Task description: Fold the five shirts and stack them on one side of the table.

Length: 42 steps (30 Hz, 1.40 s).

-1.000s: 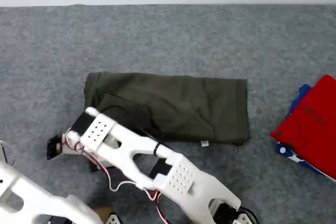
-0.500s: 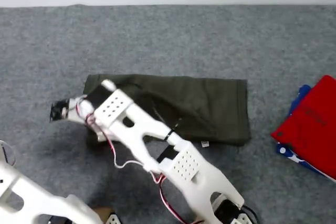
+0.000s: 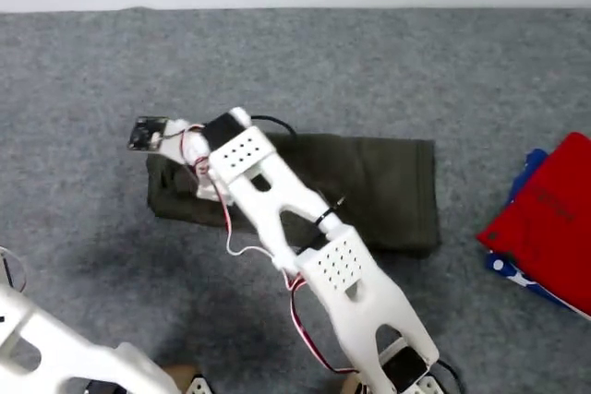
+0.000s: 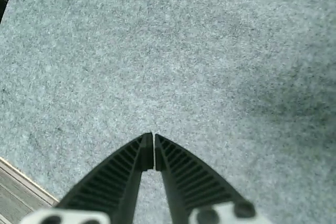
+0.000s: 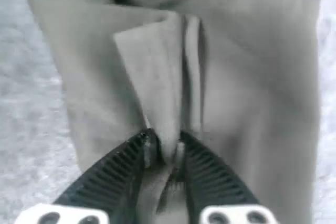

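1. Green cloth is pinched in my right gripper. It is closed tight on a fold of the green shirt, which lies in the middle of the grey desk.
2. I think I am folding this end over. I should lift only a little, so the cloth does not slip out.
3. I should carry it straight across, so the edges line up.
4. My left gripper is closed on nothing, over bare desk.
5. The red shirt lies at the desk's side. I think the stack goes there.
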Available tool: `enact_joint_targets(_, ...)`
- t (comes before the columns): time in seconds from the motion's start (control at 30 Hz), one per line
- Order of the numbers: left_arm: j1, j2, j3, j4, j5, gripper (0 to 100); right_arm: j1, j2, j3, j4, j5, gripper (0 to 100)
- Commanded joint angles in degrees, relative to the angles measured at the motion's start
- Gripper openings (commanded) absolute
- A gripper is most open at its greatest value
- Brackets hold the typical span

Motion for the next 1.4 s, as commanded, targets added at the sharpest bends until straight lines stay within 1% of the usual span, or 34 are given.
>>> enact_joint_targets(0.0, 0.1, -1.2, -0.2, -0.9, -0.6, 2, 3.5, -0.2, -3.4, -0.7, -6.2, 16.2)
enact_joint_targets(0.07, 0.1, -1.2, -0.2, -0.8, -0.6, 2, 5.0, -0.1, -3.4, -0.7, -7.9, 17.5)
enact_joint_targets(0.17, 0.1, -1.2, -0.2, -0.8, -0.6, 2, 6.3, -0.4, -3.9, -0.5, -8.2, 17.3)
enact_joint_targets(0.27, 0.1, -1.2, -0.2, -0.8, -0.6, 2, 6.5, -0.3, -8.6, 2.1, -8.2, 17.3)
enact_joint_targets(0.47, 0.1, -1.2, -0.2, -0.8, -0.6, 2, 4.0, -0.3, -22.8, 8.3, -8.3, 17.3)
enact_joint_targets(0.57, 0.1, -1.2, -0.2, -0.8, -0.6, 2, 2.2, 0.3, -27.5, 10.2, -8.3, 17.3)
enact_joint_targets(0.67, 0.1, -1.2, -0.2, -0.8, -0.6, 2, 1.5, 0.4, -26.0, 9.9, -8.1, 17.2)
enact_joint_targets(0.77, 0.1, -1.5, -0.2, -0.6, -0.6, 2, 1.7, 0.4, -20.6, 9.4, -8.3, 16.7)
enact_joint_targets(0.83, 0.1, -1.6, -0.3, 0.4, -0.6, 2, 1.5, 0.4, -16.5, 9.4, -8.4, 13.3)
enact_joint_targets(1.0, 0.2, -1.6, -0.3, 1.2, -0.4, 2, -0.7, 0.4, -9.3, 9.5, -8.4, 0.6)
enact_joint_targets(1.17, 0.2, -1.6, -0.3, 1.2, -0.4, 2, -1.6, 0.3, -5.2, 10.3, -8.4, 1.7)
enact_joint_targets(1.3, 0.2, -1.6, -0.3, 1.9, -0.4, 2, -2.0, -1.2, -7.0, 15.2, -8.4, 0.9)
enact_joint_targets(1.37, 0.2, -1.6, -0.4, 2.7, -0.4, 2, -1.5, -2.9, -8.0, 15.5, -8.4, 0.9)
